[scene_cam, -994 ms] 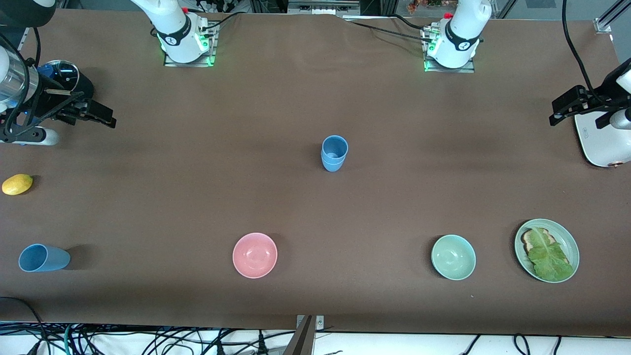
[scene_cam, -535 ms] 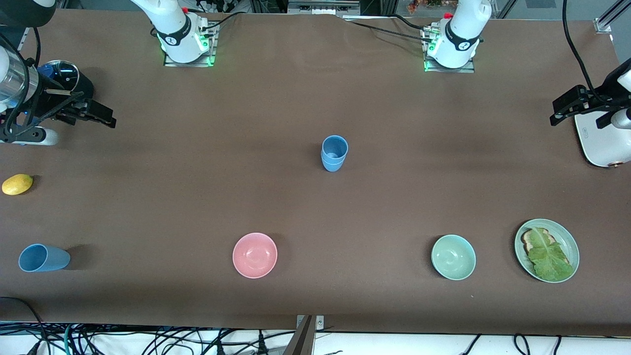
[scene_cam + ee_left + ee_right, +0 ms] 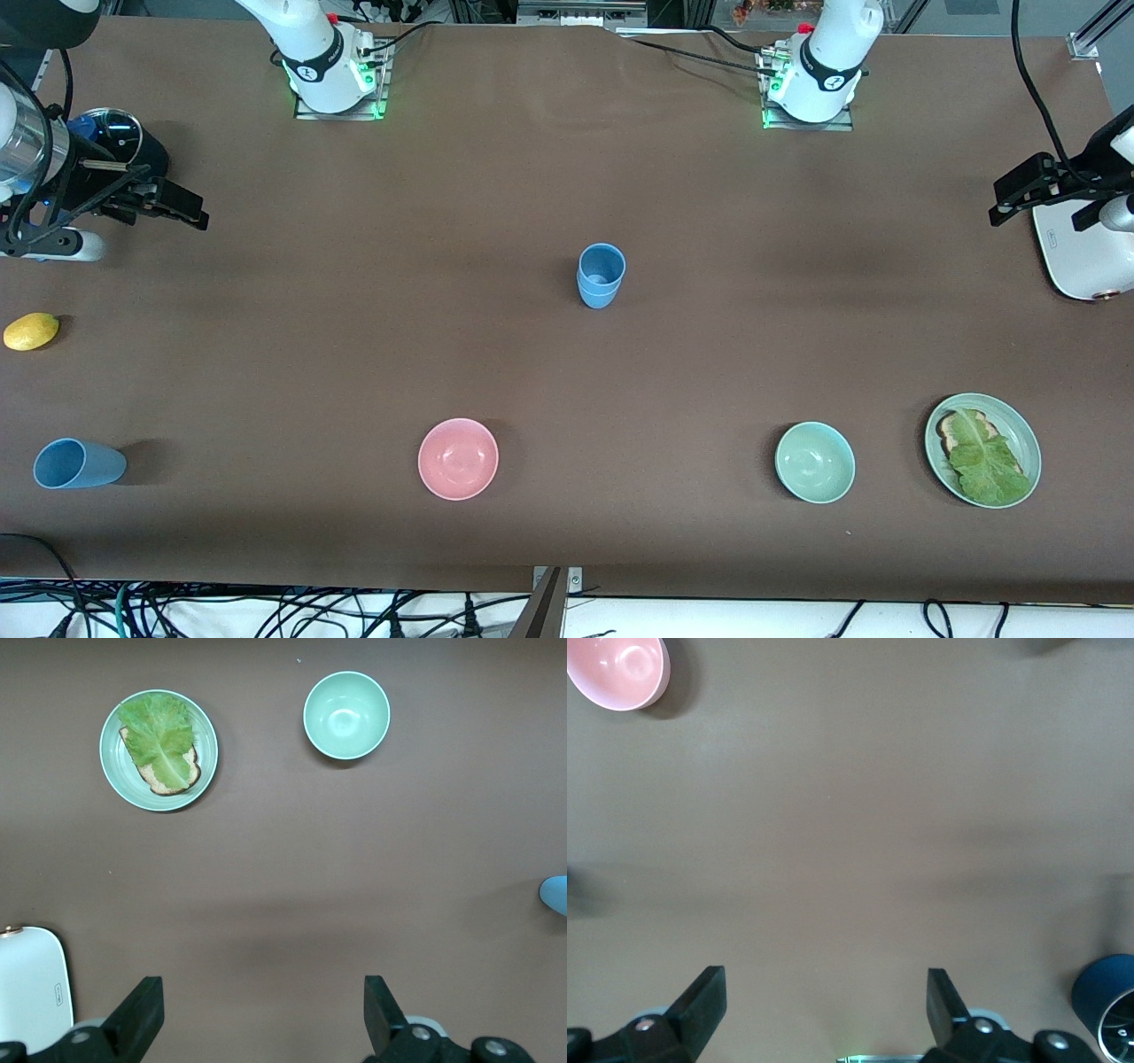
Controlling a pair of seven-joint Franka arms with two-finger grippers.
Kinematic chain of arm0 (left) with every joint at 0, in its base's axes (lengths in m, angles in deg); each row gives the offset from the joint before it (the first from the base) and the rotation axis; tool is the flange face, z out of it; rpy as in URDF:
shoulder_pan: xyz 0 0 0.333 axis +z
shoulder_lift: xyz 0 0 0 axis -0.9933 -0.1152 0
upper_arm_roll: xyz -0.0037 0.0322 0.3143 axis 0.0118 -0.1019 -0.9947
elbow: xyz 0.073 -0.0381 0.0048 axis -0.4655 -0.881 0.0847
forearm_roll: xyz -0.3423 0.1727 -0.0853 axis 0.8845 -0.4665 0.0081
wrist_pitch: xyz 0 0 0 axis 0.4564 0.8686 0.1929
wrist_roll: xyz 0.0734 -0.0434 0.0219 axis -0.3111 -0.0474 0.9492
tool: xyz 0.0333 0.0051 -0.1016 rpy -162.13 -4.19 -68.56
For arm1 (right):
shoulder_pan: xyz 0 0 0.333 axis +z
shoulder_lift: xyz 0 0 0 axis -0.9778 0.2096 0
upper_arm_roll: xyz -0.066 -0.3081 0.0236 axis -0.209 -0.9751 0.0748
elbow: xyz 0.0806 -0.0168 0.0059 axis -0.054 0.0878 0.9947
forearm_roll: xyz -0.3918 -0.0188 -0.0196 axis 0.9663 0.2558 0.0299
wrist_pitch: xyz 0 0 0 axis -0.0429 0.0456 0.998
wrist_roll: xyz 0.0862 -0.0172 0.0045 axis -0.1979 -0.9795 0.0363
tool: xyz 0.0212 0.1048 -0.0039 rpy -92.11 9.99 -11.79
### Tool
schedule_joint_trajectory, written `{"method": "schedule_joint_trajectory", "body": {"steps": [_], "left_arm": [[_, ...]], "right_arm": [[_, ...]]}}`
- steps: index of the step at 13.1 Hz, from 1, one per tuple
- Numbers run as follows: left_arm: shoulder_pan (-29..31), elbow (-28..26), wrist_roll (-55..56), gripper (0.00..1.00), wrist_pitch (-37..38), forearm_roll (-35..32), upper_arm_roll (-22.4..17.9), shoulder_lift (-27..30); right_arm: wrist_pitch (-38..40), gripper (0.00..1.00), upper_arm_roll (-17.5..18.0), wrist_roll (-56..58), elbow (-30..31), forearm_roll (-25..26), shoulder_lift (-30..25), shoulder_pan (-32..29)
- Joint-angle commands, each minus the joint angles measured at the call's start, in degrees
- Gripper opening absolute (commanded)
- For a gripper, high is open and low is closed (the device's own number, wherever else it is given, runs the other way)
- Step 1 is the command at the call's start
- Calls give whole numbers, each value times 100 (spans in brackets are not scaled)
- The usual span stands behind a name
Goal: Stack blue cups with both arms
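Note:
Two blue cups (image 3: pixel 601 275) stand nested upright in the middle of the table. A third blue cup (image 3: pixel 78 463) lies on its side near the front edge at the right arm's end, its mouth toward that end. A sliver of blue cup (image 3: pixel 556 895) shows at the edge of the left wrist view. My right gripper (image 3: pixel 188 213) (image 3: pixel 824 1001) hangs open over the right arm's end with nothing between its fingers. My left gripper (image 3: pixel 1003 199) (image 3: pixel 263 1014) hangs open and empty over the left arm's end. Both are well away from the cups.
A pink bowl (image 3: pixel 458 458), a pale-green bowl (image 3: pixel 814 462) and a green plate (image 3: pixel 1019 425) with lettuce and toast line the front. A yellow fruit (image 3: pixel 31 330) and a navy saucepan (image 3: pixel 115 137) sit at the right arm's end, a white appliance (image 3: pixel 1085 257) at the left arm's end.

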Motion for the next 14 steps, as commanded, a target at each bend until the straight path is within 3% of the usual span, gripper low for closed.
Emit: {"method": "schedule_joint_trajectory", "body": {"steps": [1, 14], "left_arm": [[-1, 141, 48, 99, 10, 114, -27, -51], [-1, 290, 56, 99, 18, 79, -18, -60]], "right_arm": [[1, 100, -61, 60, -54, -36, 5, 46], [28, 100, -69, 52, -212, -27, 14, 64]]}}
